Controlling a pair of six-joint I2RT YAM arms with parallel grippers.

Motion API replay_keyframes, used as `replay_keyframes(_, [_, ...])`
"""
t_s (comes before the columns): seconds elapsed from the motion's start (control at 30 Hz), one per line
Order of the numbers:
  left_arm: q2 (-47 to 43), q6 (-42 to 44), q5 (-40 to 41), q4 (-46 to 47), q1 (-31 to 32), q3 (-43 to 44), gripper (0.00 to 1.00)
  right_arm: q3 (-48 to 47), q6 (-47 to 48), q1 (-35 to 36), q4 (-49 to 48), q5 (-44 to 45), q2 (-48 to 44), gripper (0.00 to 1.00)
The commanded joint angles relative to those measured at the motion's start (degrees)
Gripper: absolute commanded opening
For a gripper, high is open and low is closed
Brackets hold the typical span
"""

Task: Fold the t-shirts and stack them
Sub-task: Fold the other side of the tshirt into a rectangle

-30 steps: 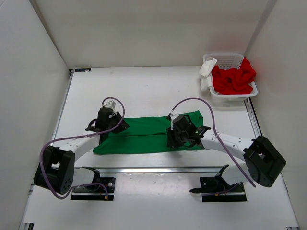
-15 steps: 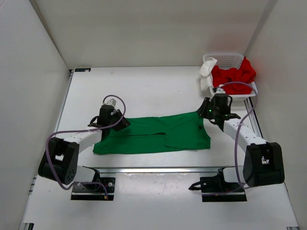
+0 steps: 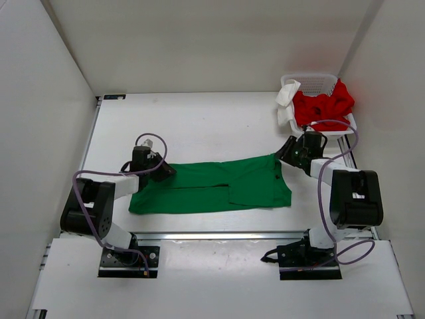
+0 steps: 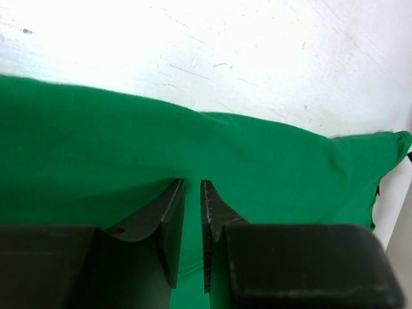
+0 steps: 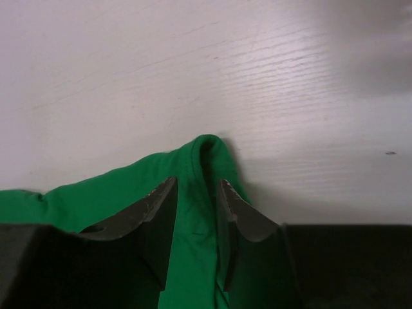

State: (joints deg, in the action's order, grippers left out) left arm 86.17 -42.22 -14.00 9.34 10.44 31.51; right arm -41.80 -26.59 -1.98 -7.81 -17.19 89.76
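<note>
Right arm has swung off the middle of the green t-shirt [image 3: 199, 189] and now I see it reaching low to the shirt's far right corner. The right gripper [image 3: 290, 153] has its fingers parted, loose around a raised ridge of cloth. The left gripper [image 3: 163, 171] lies low on the shirt's left end, jaws almost together; I cannot tell whether they pinch fabric. The soft, matte shirt lies flat on the white table [image 3: 199, 126], long axis left to right, a folded flap at its right.
</note>
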Motion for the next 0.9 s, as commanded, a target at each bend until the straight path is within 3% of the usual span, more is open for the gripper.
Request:
replay_keyframes(0.0, [0.1,-0.4,-2.1,2.7,-1.3,-0.2,0.27,1.1,-1.9,0.3,-7.7,-3.5,0.4,0.30])
replay_keyframes(0.37, [0.4,-0.5,-2.0,3.8,-4.1,-1.6,0.26,1.0,-3.3,-0.7,-9.8,-4.8,5.3,0.19])
replay_keyframes(0.57, [1.6,-1.3,-3.0,4.4,-5.9,-2.4,0.26,0.9,-3.6,-1.8,-9.9,-4.2,4.9,0.00])
replay_keyframes(0.73, [1.3,-1.9,-2.7,4.7,-7.4,-3.6,0.26,1.2,-3.5,-2.9,-8.0,-1.4,4.2,0.00])
replay_keyframes(0.8, [0.9,-1.7,-1.7,3.8,-8.2,-3.6,0.26,0.1,-2.9,-3.2,-7.5,-1.5,4.8,0.04])
replay_keyframes(0.87, [0.6,-2.1,-2.0,3.5,-8.5,-3.6,0.26,-0.8,-3.2,-2.7,-7.1,-2.1,5.4,0.13])
